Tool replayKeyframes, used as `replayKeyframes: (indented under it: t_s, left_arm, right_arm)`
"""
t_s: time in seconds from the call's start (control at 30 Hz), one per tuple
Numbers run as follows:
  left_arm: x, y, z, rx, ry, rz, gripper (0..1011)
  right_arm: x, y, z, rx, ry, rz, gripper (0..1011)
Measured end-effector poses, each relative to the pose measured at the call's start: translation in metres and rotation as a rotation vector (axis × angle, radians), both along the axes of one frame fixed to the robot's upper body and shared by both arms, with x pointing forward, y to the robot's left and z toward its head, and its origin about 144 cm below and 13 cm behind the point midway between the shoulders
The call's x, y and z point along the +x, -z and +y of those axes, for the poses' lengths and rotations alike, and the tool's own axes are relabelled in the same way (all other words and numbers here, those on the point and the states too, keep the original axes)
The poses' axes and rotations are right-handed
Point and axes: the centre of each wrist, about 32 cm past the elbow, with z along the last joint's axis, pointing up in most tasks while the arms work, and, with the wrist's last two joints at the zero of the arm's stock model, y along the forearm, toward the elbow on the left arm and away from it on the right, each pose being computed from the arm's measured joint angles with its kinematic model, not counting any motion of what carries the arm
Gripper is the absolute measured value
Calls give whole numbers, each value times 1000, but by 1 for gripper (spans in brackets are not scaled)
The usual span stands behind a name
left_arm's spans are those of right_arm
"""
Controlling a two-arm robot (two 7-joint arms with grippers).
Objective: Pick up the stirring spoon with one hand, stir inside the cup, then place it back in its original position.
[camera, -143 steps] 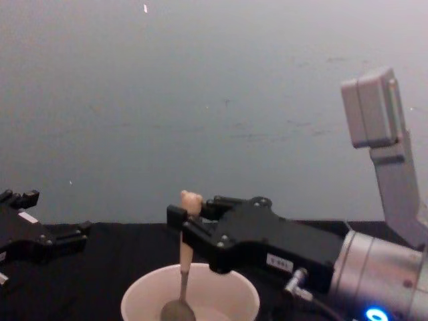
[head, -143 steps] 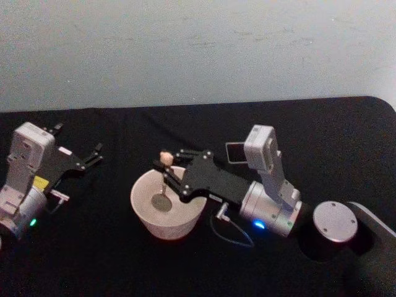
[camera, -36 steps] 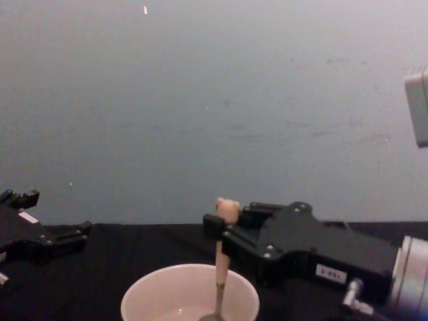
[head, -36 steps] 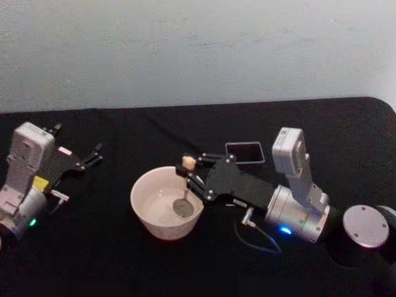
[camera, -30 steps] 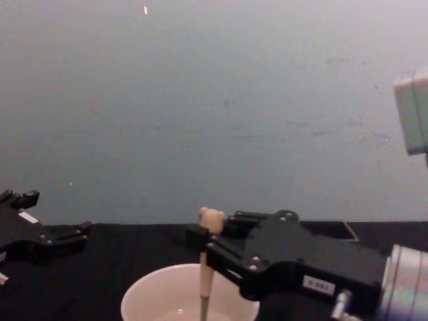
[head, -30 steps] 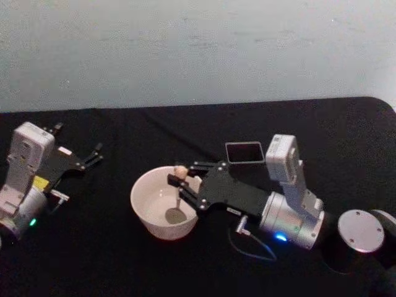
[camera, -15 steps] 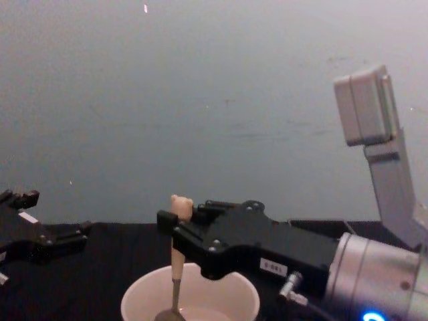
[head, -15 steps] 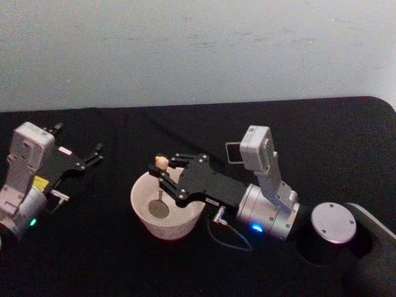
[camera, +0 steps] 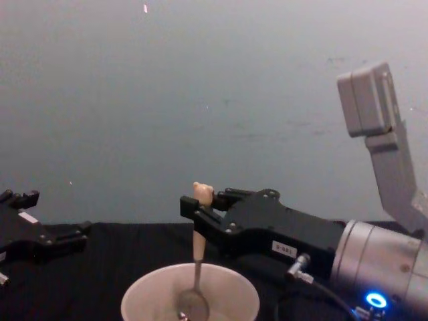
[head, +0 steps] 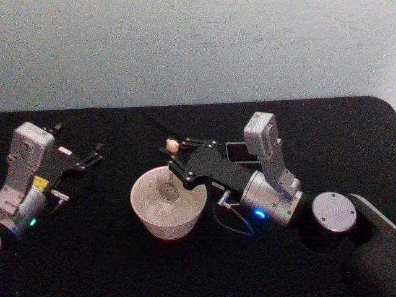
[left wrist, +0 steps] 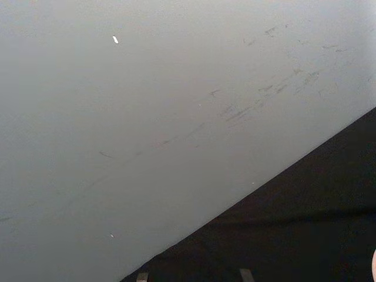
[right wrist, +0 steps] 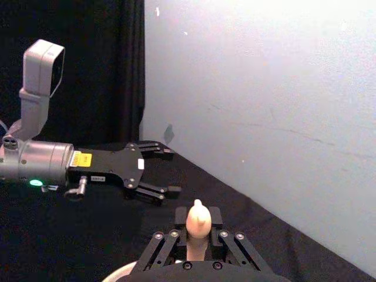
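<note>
Beige bear-headed stirring spoon, upright, metal bowl inside cream cup

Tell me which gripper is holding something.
The right gripper: fingers shut on the beige-handled, bear-topped metal stirring spoon in the cream-white round cup. The left gripper is open, empty.

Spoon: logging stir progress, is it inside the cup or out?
Inside: the spoon dips below the cup rim, right gripper gripping its handle.
</note>
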Motion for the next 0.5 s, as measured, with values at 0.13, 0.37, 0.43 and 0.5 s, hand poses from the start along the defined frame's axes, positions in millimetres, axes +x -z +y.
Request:
replayKeyframes:
  t_s: [0.13, 0.37, 0.43, 0.5]
  left_arm:
    - [0, 0, 0, 0, 0, 0, 1002]
    - [0, 0, 0, 0, 0, 0, 1001]
    - [0, 0, 0, 0, 0, 0, 1001]
    - [0, 0, 0, 0, 0, 0, 1001]
  right_arm:
    - [1, 1, -2, -4, 5, 1, 212]
    - [1, 1, -4, -5, 11, 0, 212]
    - [0, 0, -6, -7, 15, -2, 212]
    - [0, 0, -9, -8, 18, -4, 212]
